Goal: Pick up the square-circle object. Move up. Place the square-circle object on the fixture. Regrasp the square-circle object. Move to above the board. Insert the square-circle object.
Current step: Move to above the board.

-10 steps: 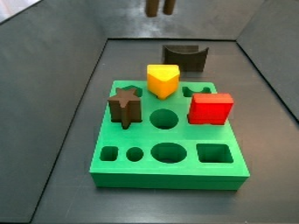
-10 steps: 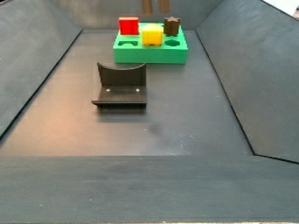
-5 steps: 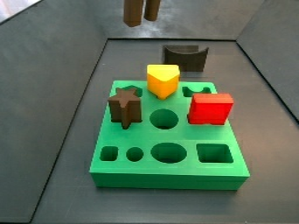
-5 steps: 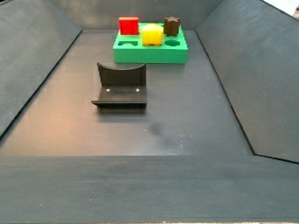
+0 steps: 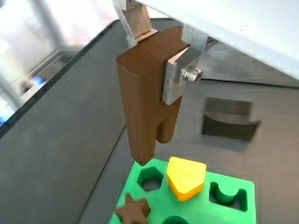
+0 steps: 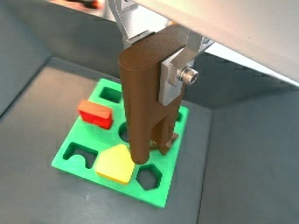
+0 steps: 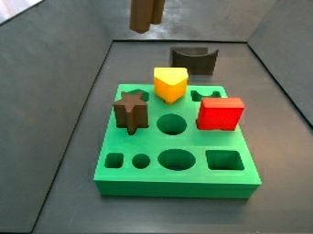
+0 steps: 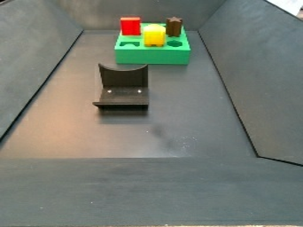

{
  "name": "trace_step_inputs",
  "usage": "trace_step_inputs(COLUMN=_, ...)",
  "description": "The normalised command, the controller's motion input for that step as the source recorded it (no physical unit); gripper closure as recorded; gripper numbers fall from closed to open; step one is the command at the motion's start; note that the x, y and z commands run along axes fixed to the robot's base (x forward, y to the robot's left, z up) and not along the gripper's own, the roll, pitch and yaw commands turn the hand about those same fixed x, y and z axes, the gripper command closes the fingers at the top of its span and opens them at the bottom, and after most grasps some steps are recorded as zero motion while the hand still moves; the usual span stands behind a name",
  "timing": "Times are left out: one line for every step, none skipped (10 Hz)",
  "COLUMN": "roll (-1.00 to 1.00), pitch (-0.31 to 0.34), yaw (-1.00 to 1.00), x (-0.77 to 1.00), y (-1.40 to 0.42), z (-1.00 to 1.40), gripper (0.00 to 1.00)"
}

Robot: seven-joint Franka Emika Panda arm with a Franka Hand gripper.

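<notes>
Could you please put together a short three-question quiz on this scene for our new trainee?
1. True or false: the gripper is empty.
2. Which block stands on the board nearest the fixture? A) yellow block B) red cube C) star block
3. In both wrist views, how does the square-circle object hang?

Key
1. False: the fingers clamp the square-circle object.
2. A.
3. Roughly upright, above the board and clear of it.

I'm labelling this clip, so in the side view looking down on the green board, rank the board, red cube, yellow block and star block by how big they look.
1. The board, clearly largest.
2. The red cube.
3. The yellow block and the star block look about alike; I won't rank them.

The gripper is out of frame above.
</notes>
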Motion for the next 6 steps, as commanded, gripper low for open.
trace_step_inputs(roll=-0.13, pitch=-0.238, yaw=1.00, x=-0.05, y=0.01, z=0.01, gripper=1.00)
trace_step_inputs(roll=-0.12, pitch=-0.256, yaw=1.00, x=-0.05, y=0.01, z=0.00, gripper=1.00)
trace_step_inputs(roll=-0.10, pitch=-0.290, yaw=1.00, x=-0.05, y=0.01, z=0.00, gripper=1.00)
trace_step_inputs(roll=-0.08, pitch=-0.308, yaw=0.98, x=-0.04, y=0.01, z=0.00, gripper=1.00)
trace_step_inputs(roll=-0.03, pitch=-0.230, yaw=0.63, x=-0.04, y=0.01, z=0.00, gripper=1.00)
trace_step_inputs(roll=-0.02, pitch=-0.188, yaw=0.47, x=-0.04, y=0.01, z=0.00, gripper=1.00)
